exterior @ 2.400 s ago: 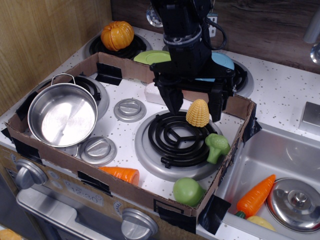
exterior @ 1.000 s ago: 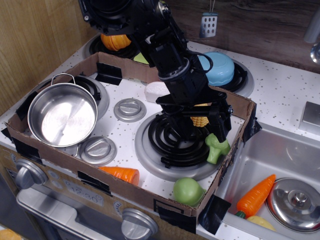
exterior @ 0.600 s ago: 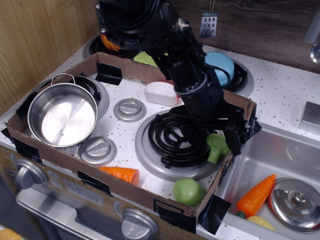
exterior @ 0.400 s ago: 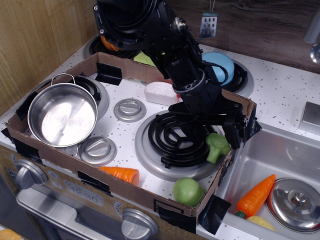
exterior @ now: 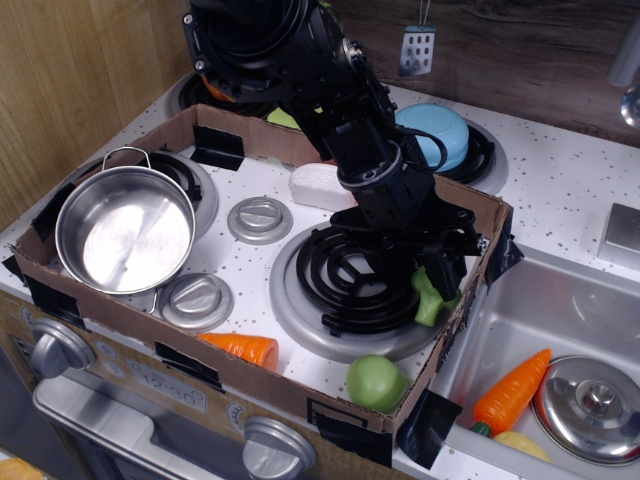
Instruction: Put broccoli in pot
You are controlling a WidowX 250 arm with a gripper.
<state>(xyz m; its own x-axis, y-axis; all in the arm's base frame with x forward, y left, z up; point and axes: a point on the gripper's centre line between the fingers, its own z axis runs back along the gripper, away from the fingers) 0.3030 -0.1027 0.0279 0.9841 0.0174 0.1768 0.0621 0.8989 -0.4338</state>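
Hiding most of the broccoli (exterior: 430, 300), the gripper (exterior: 432, 272) sits over it; whether it pinches, I can't tell. Cardboard wall (exterior: 478, 262) just beside; pot (exterior: 125, 230) well apart.

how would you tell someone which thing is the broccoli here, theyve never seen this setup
Find the cardboard box on the toy stove and the big black coil burner inside it. The broccoli sits at that burner's right edge, under the hand. It is the only bumpy, stalked green piece; the green ball nearer the front is smooth and round.
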